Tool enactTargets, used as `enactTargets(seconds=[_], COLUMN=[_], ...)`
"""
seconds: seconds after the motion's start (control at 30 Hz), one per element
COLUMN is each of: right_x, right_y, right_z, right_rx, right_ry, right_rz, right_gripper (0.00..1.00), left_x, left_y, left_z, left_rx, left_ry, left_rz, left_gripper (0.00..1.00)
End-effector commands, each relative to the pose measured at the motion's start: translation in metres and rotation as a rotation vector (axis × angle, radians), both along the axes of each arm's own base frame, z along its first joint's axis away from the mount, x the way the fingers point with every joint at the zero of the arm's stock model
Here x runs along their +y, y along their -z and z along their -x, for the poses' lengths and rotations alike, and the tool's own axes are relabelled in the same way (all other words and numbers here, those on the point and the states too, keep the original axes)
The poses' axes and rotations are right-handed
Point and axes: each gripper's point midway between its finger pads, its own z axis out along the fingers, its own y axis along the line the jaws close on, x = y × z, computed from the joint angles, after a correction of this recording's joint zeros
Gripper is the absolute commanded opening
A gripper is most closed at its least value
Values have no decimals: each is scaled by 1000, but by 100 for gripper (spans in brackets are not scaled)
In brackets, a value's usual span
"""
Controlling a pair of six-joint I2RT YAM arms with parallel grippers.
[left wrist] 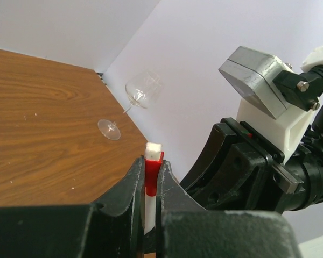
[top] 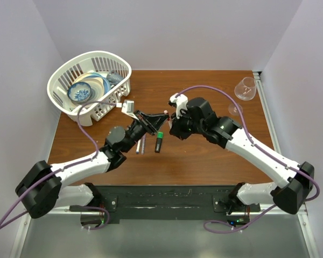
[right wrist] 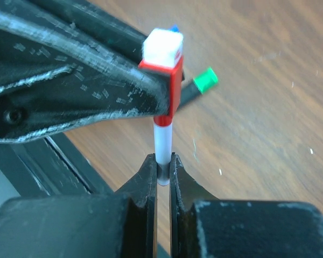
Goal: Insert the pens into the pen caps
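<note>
A white pen (right wrist: 162, 145) sits with its upper end inside a red pen cap (right wrist: 171, 91) that has a white square top. My left gripper (left wrist: 152, 164) is shut on the red cap (left wrist: 152, 174), and the white pen (left wrist: 148, 212) runs down between its fingers. My right gripper (right wrist: 162, 161) is shut on the pen's lower end. Both grippers meet above the table's middle, left gripper (top: 159, 117) and right gripper (top: 172, 120). A black marker with a green tip (top: 159, 141) and thin pens (top: 140, 144) lie on the wood below.
A white basket (top: 64, 72) holding dishes stands at the back left. A clear wine glass (top: 245, 89) stands upright at the back right, near the wall. The table's dark front edge (top: 167, 196) runs between the arm bases.
</note>
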Motion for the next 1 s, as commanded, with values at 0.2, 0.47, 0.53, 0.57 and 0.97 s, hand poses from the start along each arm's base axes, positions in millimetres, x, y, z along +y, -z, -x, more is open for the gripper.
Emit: enactTargets(seconds=[0.2, 0.47, 0.53, 0.57, 0.97], right_x=[-5, -37, -39, -38, -42], right_y=[-85, -63, -64, -62, -58], right_z=[38, 81, 80, 77, 72], right_rx=[-144, -89, -88, -83, -56], right_ry=[-1, 18, 30, 41, 83], right_rz=[-546, -598, -596, -588, -545], right_gripper=[42, 86, 92, 95, 97], left_x=[0, 46, 48, 47, 59], left_y=[39, 114, 139, 147, 217], left_z=[-4, -41, -47, -49, -69], left_rx=[174, 345, 405, 418, 585], left_ry=[164, -13, -20, -18, -114], left_rz=[-436, -751, -805, -816, -947], left_gripper=[0, 0, 0, 0, 0])
